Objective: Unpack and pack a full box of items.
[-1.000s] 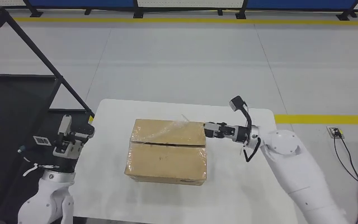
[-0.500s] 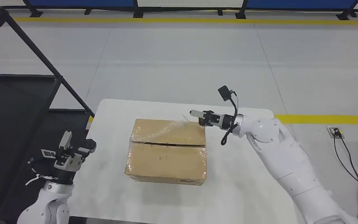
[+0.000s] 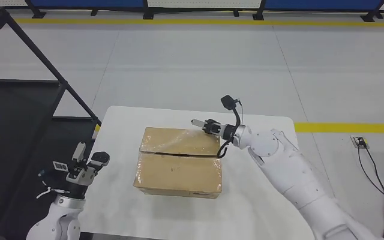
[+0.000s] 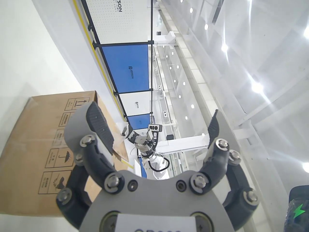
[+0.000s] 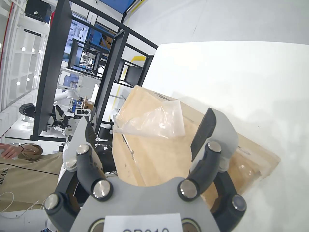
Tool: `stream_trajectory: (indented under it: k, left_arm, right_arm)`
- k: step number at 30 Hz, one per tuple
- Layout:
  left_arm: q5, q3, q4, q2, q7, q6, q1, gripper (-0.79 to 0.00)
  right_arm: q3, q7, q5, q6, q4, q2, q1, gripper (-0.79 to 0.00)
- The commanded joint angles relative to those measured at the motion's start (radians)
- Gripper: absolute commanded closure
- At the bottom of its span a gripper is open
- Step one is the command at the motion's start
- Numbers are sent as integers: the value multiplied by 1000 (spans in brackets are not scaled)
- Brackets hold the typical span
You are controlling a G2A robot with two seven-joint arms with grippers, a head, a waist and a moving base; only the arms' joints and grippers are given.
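Since the box is shut, with clear tape over its top, I judge I am at the very start of the unpacking: getting the seal off. The box sits flat on the white tabletop, about midway across it, top face up. Its long axis runs left to right, and the seam between the two top flaps follows that same line.

My right pincer hovers over the far right part of the box top with its jaws spread and nothing between them. It points left, at a loose tongue of tape that stands up crumpled from the cardboard. My left pincer is spread wide too and holds nothing. It hangs off the near left corner of the tabletop, well apart from the box.

Next, I think, the right jaws must close on that loose tongue and draw it leftward along the seam. The film looks thin and limp, so I would take it low, near where it meets the cardboard.
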Motion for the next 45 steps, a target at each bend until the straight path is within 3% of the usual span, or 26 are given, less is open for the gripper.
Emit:
stream_trajectory:
  k: [1, 6, 11, 19, 23, 25, 28, 32, 40, 45]
  left_arm:
    - [-3, 0, 2, 1, 2, -2, 4, -785]
    - [-6, -1, 2, 3, 8, -4, 13, -785]
    - [-8, 1, 0, 4, 12, -5, 16, -785]
    - [5, 18, -3, 7, 21, -1, 9, -785]
    - [12, 26, -6, 8, 24, -4, 9, -785]
    - [14, 28, -10, 8, 25, -6, 12, -785]
    - [13, 31, -16, 9, 29, -8, 14, -785]
    - [15, 40, -16, 9, 29, -12, 17, -785]
    - [26, 55, -13, 12, 29, -5, 10, -785]
    - [36, 63, -19, 14, 29, -3, 9, -785]
  right_arm:
    - [-17, 24, 32, -28, 55, -18, 24, -785]
    - [-45, 79, 91, -64, 160, -57, 74, -785]
    - [-44, 200, 188, -165, 230, -81, 96, -785]
    - [-5, 384, 315, -291, 271, -86, 97, -785]
    - [13, 419, 331, -317, 258, -81, 85, -785]
    - [31, 408, 355, -283, 260, -78, 75, -785]
    - [60, 390, 431, -143, 249, -76, 55, -785]
    - [111, 456, 548, -41, 231, -65, 9, -785]
    - [168, 501, 532, -43, 107, -32, -99, -785]
    - [190, 394, 414, -59, -28, -12, -173, -785]
